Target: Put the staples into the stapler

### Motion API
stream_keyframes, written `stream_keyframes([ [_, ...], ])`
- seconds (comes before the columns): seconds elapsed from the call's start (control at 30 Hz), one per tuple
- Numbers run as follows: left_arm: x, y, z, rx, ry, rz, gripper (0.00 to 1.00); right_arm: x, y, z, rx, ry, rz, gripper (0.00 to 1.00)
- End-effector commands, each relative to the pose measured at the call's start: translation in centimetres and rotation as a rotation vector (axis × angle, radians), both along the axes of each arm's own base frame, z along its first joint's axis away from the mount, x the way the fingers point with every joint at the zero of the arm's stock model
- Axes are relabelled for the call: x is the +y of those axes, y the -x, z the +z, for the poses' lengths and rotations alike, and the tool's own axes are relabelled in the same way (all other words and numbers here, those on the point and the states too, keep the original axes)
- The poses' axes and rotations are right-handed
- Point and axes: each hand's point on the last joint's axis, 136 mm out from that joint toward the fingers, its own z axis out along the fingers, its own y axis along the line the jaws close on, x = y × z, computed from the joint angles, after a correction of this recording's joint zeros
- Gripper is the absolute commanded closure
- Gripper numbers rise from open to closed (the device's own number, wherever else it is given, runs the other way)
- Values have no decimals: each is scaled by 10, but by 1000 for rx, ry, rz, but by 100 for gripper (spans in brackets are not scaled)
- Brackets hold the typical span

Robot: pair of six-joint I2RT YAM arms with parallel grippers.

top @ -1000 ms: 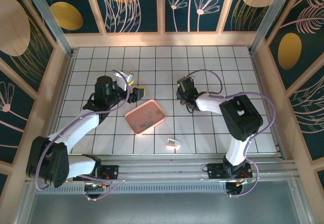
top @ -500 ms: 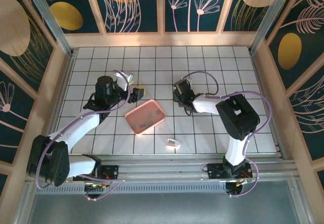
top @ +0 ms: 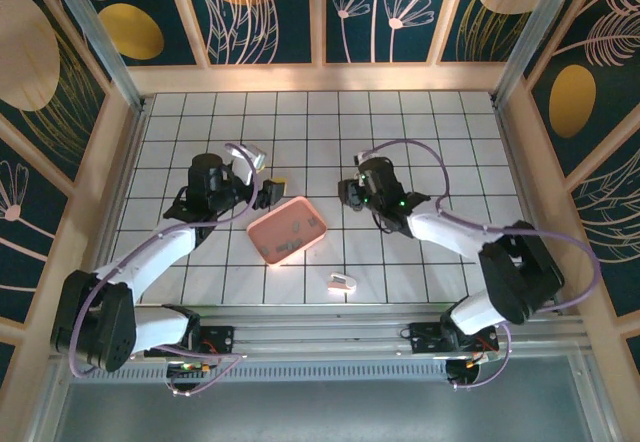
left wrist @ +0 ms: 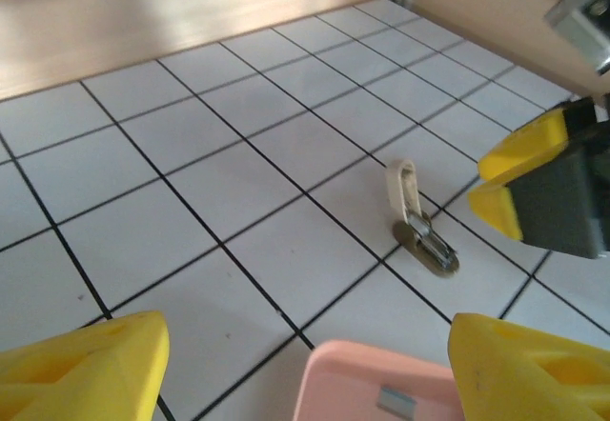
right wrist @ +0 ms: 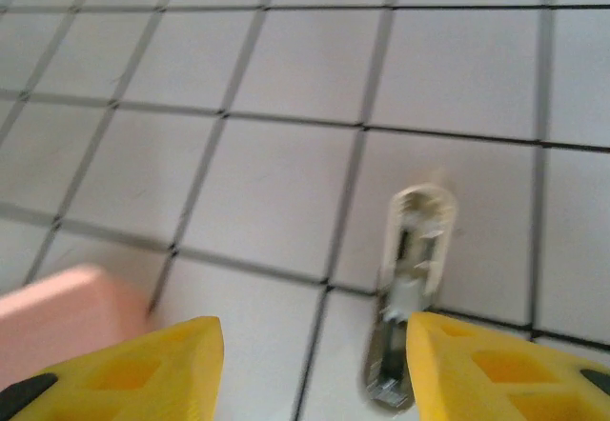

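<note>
On the white-tiled table (top: 450,132), the right gripper (top: 347,194) hangs low near the middle of the grid with its yellow fingers (right wrist: 143,369) apart and nothing between them. In the right wrist view the stapler (right wrist: 408,283), a slim cream-and-metal piece, lies flat on a tile just ahead of the right-hand finger, touched by neither. Compared with a second ago the right arm has changed shape markedly. Its elbow, then bunched up close behind the wrist, has swung out toward the right side and the near edge, so the arm now stretches long across the tiles. The gripper itself has shifted only slightly toward the left. The left gripper (top: 268,190) holds much the same place as before, at the far-left corner of the pink tray (top: 312,218), with its fingers (left wrist: 81,369) spread wide and empty. The left wrist view shows the stapler resting beyond the tray's edge, close to the right gripper. The staples (left wrist: 395,401), small grey bits, still lie inside the tray, which has not moved. A small white block (top: 342,282) remains on the tiles nearer the arm bases, well apart from both grippers.
</note>
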Motion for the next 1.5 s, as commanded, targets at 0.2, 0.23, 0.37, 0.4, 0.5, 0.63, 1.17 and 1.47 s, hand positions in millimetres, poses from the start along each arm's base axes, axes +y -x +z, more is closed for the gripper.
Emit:
stream_keyframes([
  [0.2, 1, 32, -13, -11, -100, -119, 23, 40, 139, -21, 29, 202, 633, 42],
  [0.23, 0, 35, -11, -14, -101, -134, 23, 39, 148, -22, 20, 236, 676, 42],
  [0.37, -4, 47, -3, -45, -97, -193, 23, 31, 176, -39, 15, 374, 833, 38],
  [0.4, -4, 49, -3, -52, -103, -204, 23, 30, 181, -45, 21, 402, 866, 37],
  [0.5, -3, 56, -5, -61, -124, -230, 23, 29, 195, -59, 56, 445, 935, 37],
  [0.63, -4, 61, -8, -58, -131, -253, 23, 28, 211, -73, 86, 474, 1006, 36],
  [1.17, -8, 65, -13, -40, -112, -283, 24, 19, 211, -103, 131, 600, 1060, 35],
  [1.47, -8, 64, -17, -21, -109, -284, 25, 8, 215, -120, 165, 651, 1096, 47],
])
